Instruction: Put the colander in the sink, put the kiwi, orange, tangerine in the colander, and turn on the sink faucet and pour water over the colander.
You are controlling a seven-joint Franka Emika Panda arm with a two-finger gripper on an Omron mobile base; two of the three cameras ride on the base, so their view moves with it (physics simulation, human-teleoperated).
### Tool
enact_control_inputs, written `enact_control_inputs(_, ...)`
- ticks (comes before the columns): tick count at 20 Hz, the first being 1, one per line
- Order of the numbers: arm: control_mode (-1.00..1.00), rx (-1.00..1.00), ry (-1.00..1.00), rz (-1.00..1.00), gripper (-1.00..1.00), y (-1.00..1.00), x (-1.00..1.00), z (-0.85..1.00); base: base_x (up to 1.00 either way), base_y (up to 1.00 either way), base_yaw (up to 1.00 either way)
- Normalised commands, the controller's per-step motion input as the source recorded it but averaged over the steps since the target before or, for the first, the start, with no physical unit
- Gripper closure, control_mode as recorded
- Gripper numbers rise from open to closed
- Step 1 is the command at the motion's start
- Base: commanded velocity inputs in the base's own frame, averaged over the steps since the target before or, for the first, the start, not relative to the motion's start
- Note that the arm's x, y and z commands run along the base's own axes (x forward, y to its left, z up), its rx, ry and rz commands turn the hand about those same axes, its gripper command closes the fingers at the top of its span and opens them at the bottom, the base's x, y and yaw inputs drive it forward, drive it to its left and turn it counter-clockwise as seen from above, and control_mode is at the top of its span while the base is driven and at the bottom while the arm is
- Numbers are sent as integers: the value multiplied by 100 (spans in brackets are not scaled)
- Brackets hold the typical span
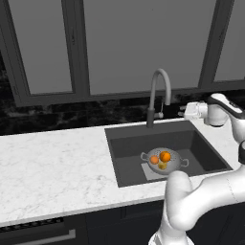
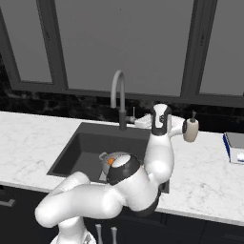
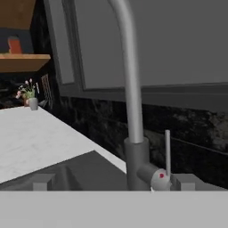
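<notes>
My gripper [image 1: 181, 112] is hovering wide open just right of the sink faucet [image 1: 158, 95], its lever [image 3: 167, 149] standing directly ahead. The soap bottle [image 2: 191, 129] is crowding the right side; the bench [image 1: 52, 167] left of the sink [image 1: 125, 143] is lying bare.

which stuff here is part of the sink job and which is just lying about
Part of the job:
silver-grey holed metal colander in the dark grey rectangular sink
two bright orange fruits
small yellowish-green kiwi
tall grey gooseneck faucet
open gripper near the faucet lever

Lying about:
beige soap pump bottle
small vase of pink flowers
blue-and-white box
</notes>
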Motion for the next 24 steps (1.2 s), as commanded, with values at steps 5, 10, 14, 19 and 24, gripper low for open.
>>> enact_control_inputs(5,-100,-7,1,11,-100,15,36,-16,0,0,0)
enact_control_inputs(10,-100,0,0,5,-100,1,35,-26,0,0,0)
enact_control_inputs(14,-100,0,0,7,-100,0,43,-24,0,0,0)
enact_control_inputs(19,-100,1,3,11,-100,17,30,-12,0,0,0)
enact_control_inputs(24,-100,0,5,15,-100,58,6,0,0,0,0)
